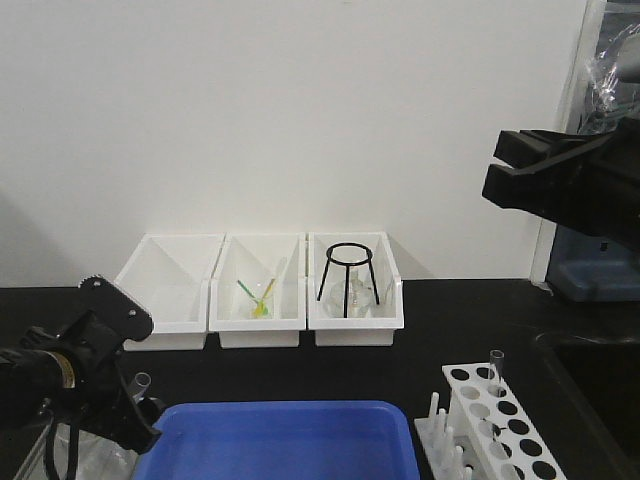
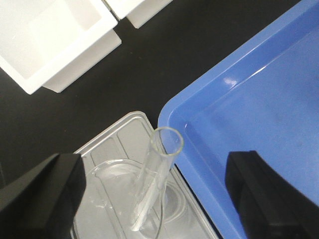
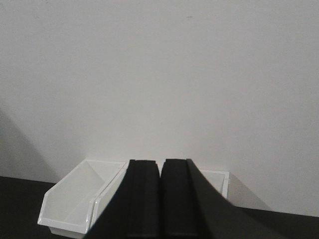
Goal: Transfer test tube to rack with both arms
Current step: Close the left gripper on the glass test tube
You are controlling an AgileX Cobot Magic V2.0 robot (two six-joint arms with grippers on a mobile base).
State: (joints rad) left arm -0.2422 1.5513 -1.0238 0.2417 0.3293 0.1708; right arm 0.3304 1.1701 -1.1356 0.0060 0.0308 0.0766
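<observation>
A clear test tube (image 2: 158, 174) leans in a glass beaker (image 2: 107, 199), open rim up; its rim shows in the front view (image 1: 140, 381). My left gripper (image 2: 157, 199) is open, with one black finger (image 2: 42, 199) on each side of the tube and not touching it; it sits at lower left in the front view (image 1: 135, 415). The white rack (image 1: 505, 420) stands at lower right and holds a second tube (image 1: 497, 368) upright. My right gripper (image 1: 495, 167) is shut and empty, high at the right, far above the rack; it also shows in the right wrist view (image 3: 160, 199).
A blue tray (image 1: 280, 440) lies front centre, right beside the clear tray (image 2: 124, 134) under the beaker. Three white bins (image 1: 260, 295) line the back wall; the right one holds a black wire stand (image 1: 348, 278). A dark recess (image 1: 600, 390) lies at the right.
</observation>
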